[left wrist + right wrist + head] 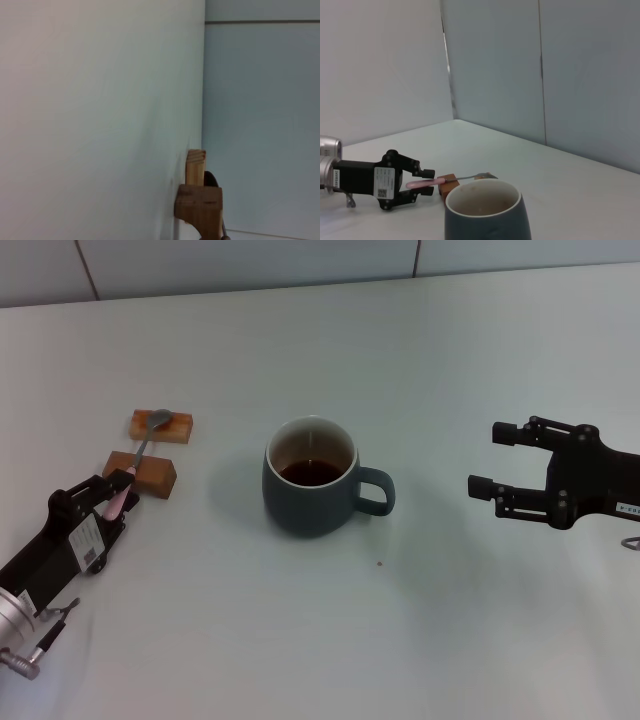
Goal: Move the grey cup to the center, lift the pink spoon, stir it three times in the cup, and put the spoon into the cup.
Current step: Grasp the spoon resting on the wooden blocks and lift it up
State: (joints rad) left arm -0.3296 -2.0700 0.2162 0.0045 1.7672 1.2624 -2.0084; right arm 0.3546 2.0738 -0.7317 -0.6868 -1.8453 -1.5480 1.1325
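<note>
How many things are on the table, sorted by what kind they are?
Cups: 1, the grey cup
Spoons: 1, the pink spoon
Wooden blocks: 2, near block, far block
Total: 4

Glossy ceramic grey cup (308,490), grainy wooden blocks (141,474), matt white table (420,620).

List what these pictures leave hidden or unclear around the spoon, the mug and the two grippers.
- Slim pink-handled spoon: handle end sits between the left gripper fingers; head view cannot settle whether they clamp it.
- Spoon in left wrist view: almost wholly behind the brown wooden blocks.
- Rounded blue-grey ceramic mug: base cut off in right wrist view.
- Right gripper: absent from its own wrist view.
</note>
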